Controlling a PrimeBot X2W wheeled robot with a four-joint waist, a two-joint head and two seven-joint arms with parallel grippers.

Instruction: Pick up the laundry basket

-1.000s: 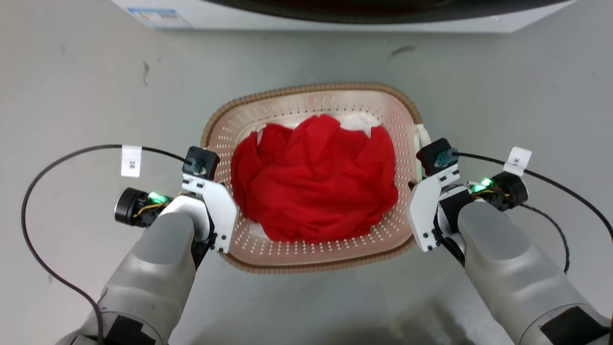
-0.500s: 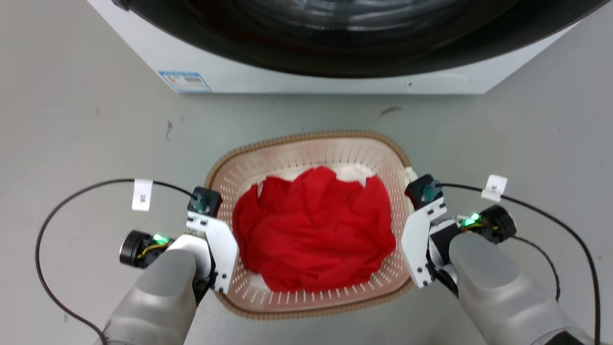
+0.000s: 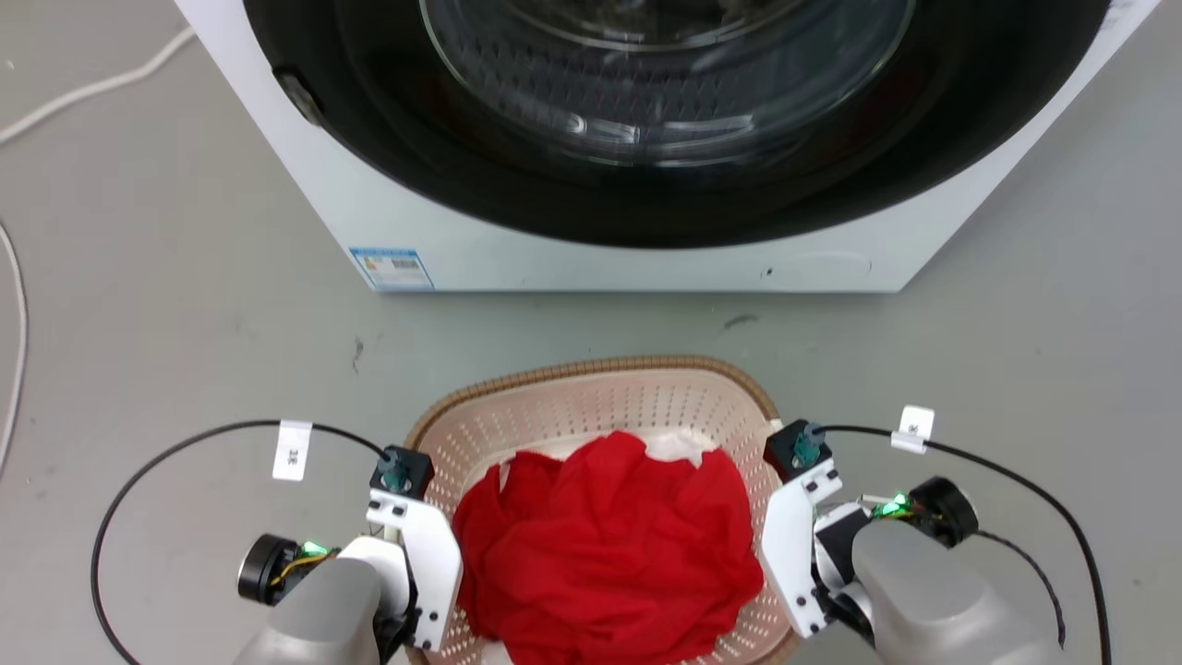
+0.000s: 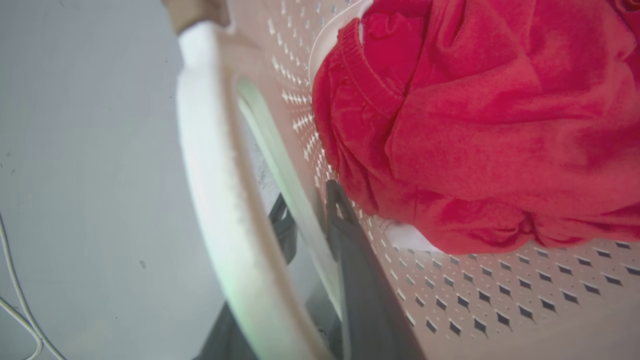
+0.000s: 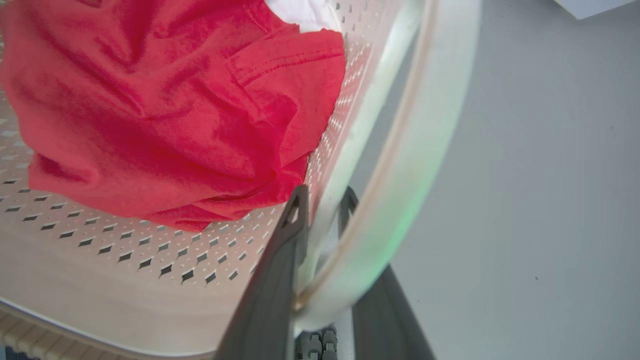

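The laundry basket (image 3: pixel 591 371), pale pink with perforated walls and a brown woven-look rim, is at the bottom centre of the head view, with a crumpled red garment (image 3: pixel 605 554) inside. My left gripper (image 4: pixel 310 215) is shut across the basket's left wall beside the white handle (image 4: pixel 210 175). One dark finger (image 4: pixel 357 290) lies inside against the perforated wall. My right gripper (image 5: pixel 324 197) is shut the same way on the right side, with its white handle (image 5: pixel 420 150) looping over the outer finger (image 5: pixel 372 305). In the head view both wrists flank the basket.
A white front-loading washing machine (image 3: pixel 646 259) with a dark round door stands just beyond the basket. Grey floor (image 3: pixel 166 351) lies all around, with a white cord (image 3: pixel 14 314) along its left edge. Black cables arc from both wrists.
The head camera has tilted up: the washing machine takes up far more of the top and the basket sits lower in the picture. Both grippers keep the same hold on the basket's sides.
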